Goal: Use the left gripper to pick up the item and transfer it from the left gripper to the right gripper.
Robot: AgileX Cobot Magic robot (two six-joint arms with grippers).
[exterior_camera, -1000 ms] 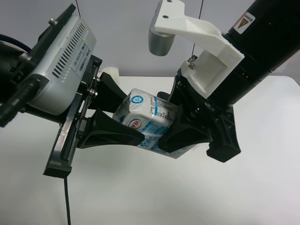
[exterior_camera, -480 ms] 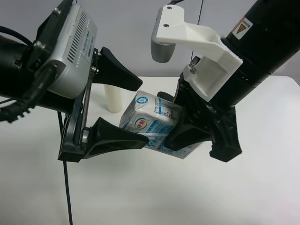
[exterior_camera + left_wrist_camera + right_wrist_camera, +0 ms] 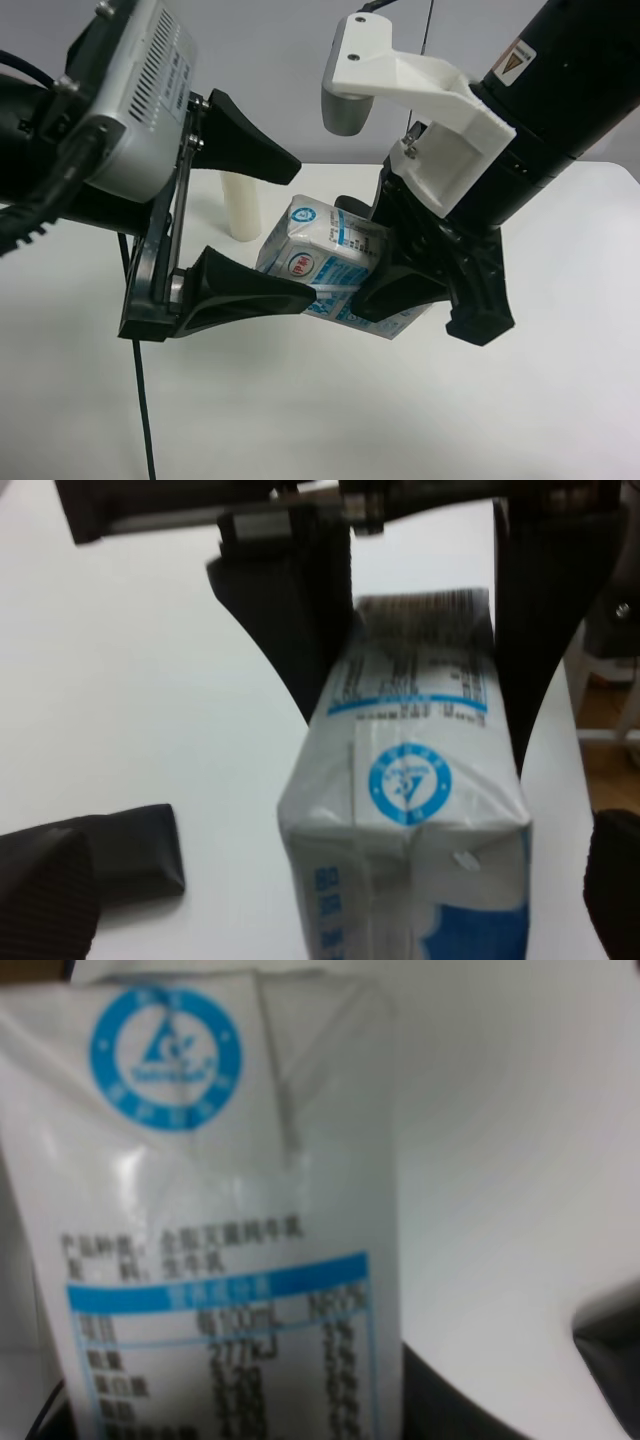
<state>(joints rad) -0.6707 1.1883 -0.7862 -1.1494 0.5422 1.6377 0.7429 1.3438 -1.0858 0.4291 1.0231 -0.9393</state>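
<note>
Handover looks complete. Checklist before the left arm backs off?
1. The right gripper is shut on the carton: ok, its fingers clamp opposite sides.
2. The left gripper is open: ok, jaws spread wide.
3. Its fingers are clear of the carton: ok in the left wrist view, with gaps on both sides.
4. The carton is off the table: ok.
5. Grip is secure: cannot tell; the carton hangs tilted.
6. Retreat path is clear of the candle behind the left gripper: cannot tell.
</note>
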